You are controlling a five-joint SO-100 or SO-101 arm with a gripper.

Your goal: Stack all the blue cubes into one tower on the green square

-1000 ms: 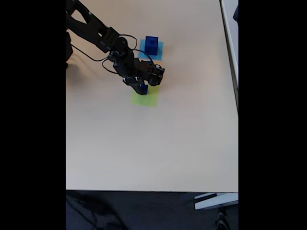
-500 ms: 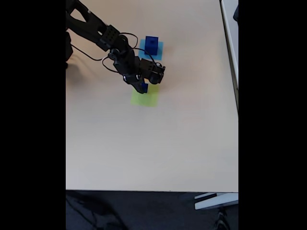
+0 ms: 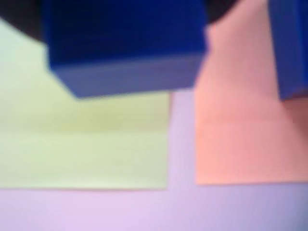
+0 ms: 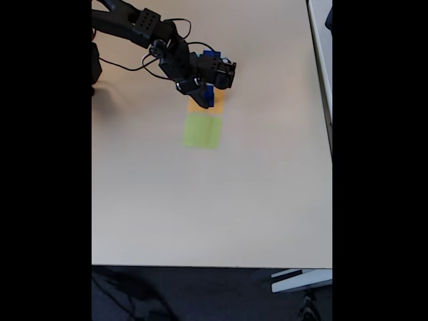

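My gripper (image 4: 208, 95) clamps a blue cube (image 3: 125, 43) at the wrist view's top, hanging across the gap between squares, with the green square (image 3: 82, 144) lying lower left of it.

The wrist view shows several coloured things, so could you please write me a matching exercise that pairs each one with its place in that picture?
Things:
1. green square
2. orange square
3. blue cube
4. table

Places in the wrist view:
A. top of the picture, left of centre
B. strip along the bottom edge
C. right side
D. left side, below the top

Pairs: 1-D, 2-C, 3-A, 4-B
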